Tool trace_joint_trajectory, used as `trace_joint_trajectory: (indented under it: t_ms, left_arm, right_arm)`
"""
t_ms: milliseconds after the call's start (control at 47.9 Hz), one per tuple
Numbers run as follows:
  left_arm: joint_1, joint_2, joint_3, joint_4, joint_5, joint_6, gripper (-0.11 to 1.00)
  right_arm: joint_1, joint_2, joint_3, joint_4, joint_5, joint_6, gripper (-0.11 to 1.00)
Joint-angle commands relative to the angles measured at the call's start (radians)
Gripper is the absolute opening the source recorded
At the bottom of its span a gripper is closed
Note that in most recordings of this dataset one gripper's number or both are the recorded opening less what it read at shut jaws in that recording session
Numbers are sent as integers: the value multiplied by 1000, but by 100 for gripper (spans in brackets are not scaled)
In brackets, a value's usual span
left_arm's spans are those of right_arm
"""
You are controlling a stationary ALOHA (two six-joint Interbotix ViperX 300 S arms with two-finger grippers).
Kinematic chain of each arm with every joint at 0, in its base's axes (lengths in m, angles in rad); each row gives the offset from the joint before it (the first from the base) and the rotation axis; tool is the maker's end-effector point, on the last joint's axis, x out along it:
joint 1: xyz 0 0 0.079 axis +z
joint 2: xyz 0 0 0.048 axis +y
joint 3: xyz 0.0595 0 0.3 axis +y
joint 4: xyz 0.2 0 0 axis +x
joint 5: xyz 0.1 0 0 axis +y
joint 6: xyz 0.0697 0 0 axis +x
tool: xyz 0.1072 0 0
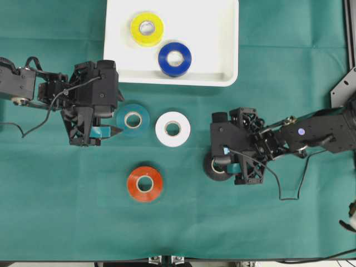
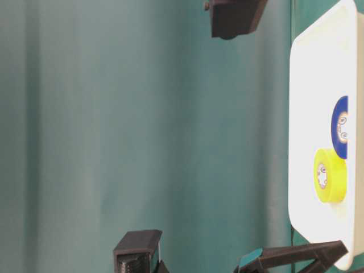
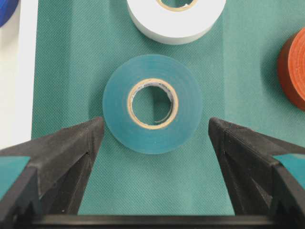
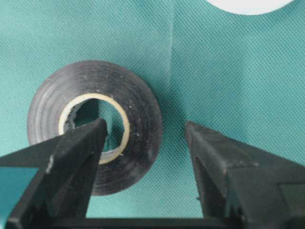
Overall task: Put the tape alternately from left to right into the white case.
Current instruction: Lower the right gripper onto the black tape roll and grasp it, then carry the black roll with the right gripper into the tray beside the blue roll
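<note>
The white case (image 1: 222, 55) lies at the back and holds a yellow tape (image 1: 147, 28) and a blue tape (image 1: 174, 59). On the green cloth lie a teal tape (image 1: 133, 119), a white tape (image 1: 172, 128), an orange-red tape (image 1: 144, 183) and a black tape (image 1: 210, 167). My left gripper (image 3: 156, 128) is open, its fingers on either side of the near edge of the teal tape (image 3: 116, 102), apart from it. My right gripper (image 4: 145, 125) is open over the black tape (image 4: 47, 109). One finger is over the core hole, the other outside the roll.
The case rim (image 3: 26, 62) runs close along the left of the teal roll. The white tape (image 3: 176, 24) lies just beyond it and the orange-red tape (image 3: 295, 67) to the right. A metal frame (image 1: 342, 89) stands at the table's right edge.
</note>
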Motion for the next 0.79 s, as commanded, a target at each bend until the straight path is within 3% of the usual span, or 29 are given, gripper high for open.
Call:
trace_joint_trajectory:
  t_ms: [0,417,480,605,772]
  left_arm:
    - [-6,-8,-18,-2,-5,-2,60]
    - [-6,-8,-17,-2,-5,-2,60]
    - [-6,-8,-17,-2,-5,-2,60]
    - [-6,-8,-15,-2,-3,-2,60]
    - [-6,-8,-15,-2,-3,-2,60]
  right_arm:
    - [-3,-21,-3,-5,-5,-3,70]
    - [-8,-21,-6,-3,-6,-3,67]
    - [-8,-21,-6,-5,-6,-3,58]
    - [-8,-21,-9,-5,-6,-3,27]
    - [-8,-21,-17,-5,-6,-3,25]
